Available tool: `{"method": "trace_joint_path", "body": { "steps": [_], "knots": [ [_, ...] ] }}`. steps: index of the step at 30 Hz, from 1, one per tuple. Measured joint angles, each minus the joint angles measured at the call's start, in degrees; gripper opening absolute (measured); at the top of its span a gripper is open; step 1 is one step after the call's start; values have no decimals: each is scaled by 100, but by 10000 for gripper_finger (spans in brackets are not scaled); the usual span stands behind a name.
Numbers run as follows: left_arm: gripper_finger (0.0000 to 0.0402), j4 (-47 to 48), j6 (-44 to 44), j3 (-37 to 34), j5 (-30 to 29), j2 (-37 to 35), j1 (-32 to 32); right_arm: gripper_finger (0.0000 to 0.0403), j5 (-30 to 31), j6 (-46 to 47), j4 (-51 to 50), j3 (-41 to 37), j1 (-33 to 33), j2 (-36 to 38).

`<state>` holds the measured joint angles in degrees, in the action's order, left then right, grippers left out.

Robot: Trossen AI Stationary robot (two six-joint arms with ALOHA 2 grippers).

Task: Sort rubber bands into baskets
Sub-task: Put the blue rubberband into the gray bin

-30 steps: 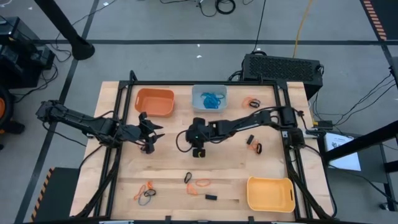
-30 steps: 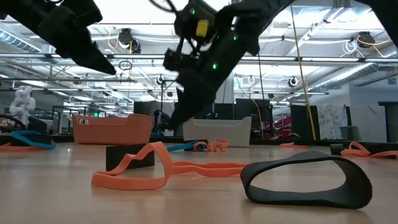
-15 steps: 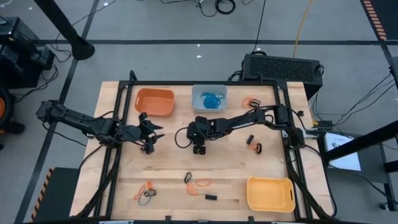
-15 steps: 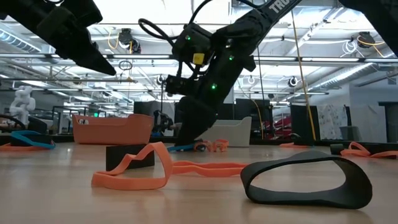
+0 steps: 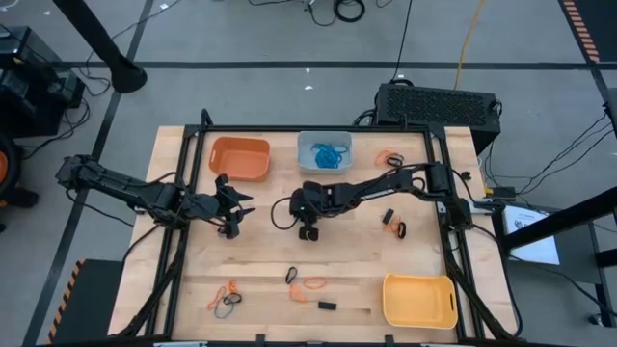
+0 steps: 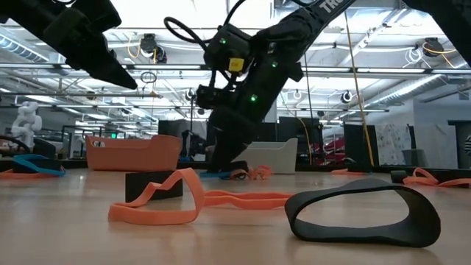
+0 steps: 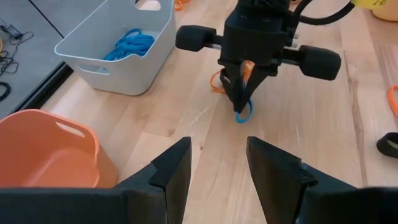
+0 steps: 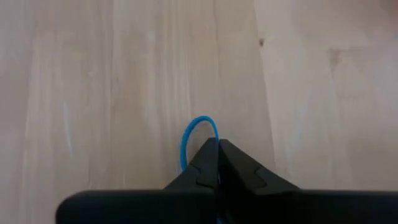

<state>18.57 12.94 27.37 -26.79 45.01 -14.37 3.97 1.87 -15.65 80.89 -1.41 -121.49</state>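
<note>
Right gripper [image 7: 241, 102] down on the table [image 5: 357, 260] just in front of the pale blue-grey basket [image 5: 325, 152], fingers pressed together, pinching a blue rubber band [image 8: 199, 138] (loop poking past the tips). Left gripper [image 5: 234, 205] spread, empty, hovering left of that basket, near the orange basket [image 5: 239, 158].

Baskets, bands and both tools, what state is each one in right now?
Orange basket: empty.
Grey basket: holds blue bands.
Yellow basket: empty.
Right tool: shut on blue band, at the table.
Left tool: open, empty.
Black band: loose on table.
</note>
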Motion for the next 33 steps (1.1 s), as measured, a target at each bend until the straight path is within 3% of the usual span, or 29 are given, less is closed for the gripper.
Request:
{"method": "trace_joint_path", "body": {
  "steps": [12, 19, 24, 33],
  "knots": [
    [164, 134, -3, -1, 0, 0, -2, 1, 78, 70, -1899, 1320, 7, 13],
    [164, 157, 3, -1, 0, 0, 0, 0, 902, -19, -3316, 1964, -68, 22],
    [164, 157, 7, -1, 0, 0, -1, 0, 967, -306, -3925, 2256, -500, 24],
    [164, 504, 120, -1, -253, -2, 0, 0, 962, -259, -3962, 2382, -1683, 26]
  ]
}}
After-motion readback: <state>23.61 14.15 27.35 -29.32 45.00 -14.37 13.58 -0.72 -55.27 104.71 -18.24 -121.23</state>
